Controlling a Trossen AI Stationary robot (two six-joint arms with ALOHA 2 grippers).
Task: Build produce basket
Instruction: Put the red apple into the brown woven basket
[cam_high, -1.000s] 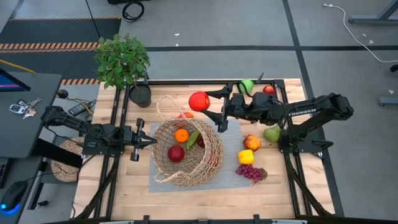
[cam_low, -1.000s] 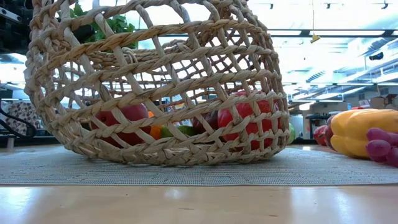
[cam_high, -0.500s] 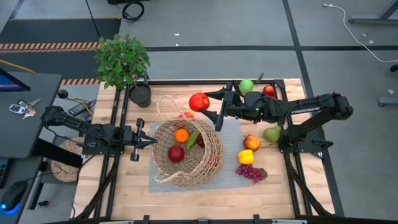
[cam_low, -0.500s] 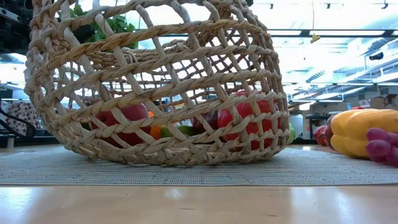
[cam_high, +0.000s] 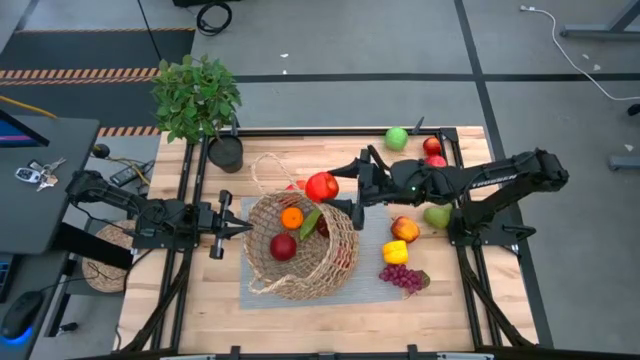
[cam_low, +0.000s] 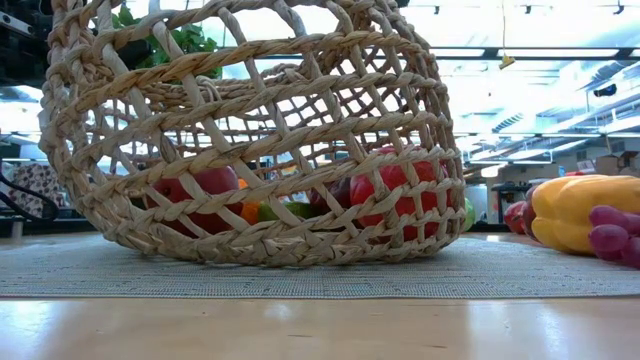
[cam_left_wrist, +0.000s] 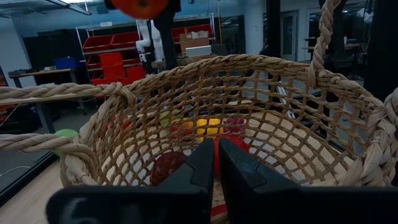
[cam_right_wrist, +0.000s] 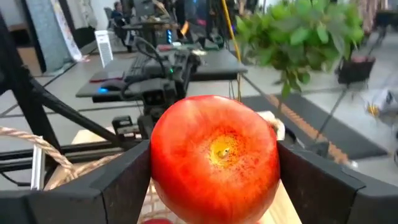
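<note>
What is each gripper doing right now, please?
Left gripper: shut, empty, at the basket's rim.
Right gripper: shut on the red apple, above the basket's far edge.

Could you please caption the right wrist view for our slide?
Right tool holding a red apple, with the wicker basket below.

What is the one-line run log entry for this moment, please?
right gripper: shut on red apple, above wicker basket rim | left gripper: shut, at basket's side | in basket: orange and other items
</note>
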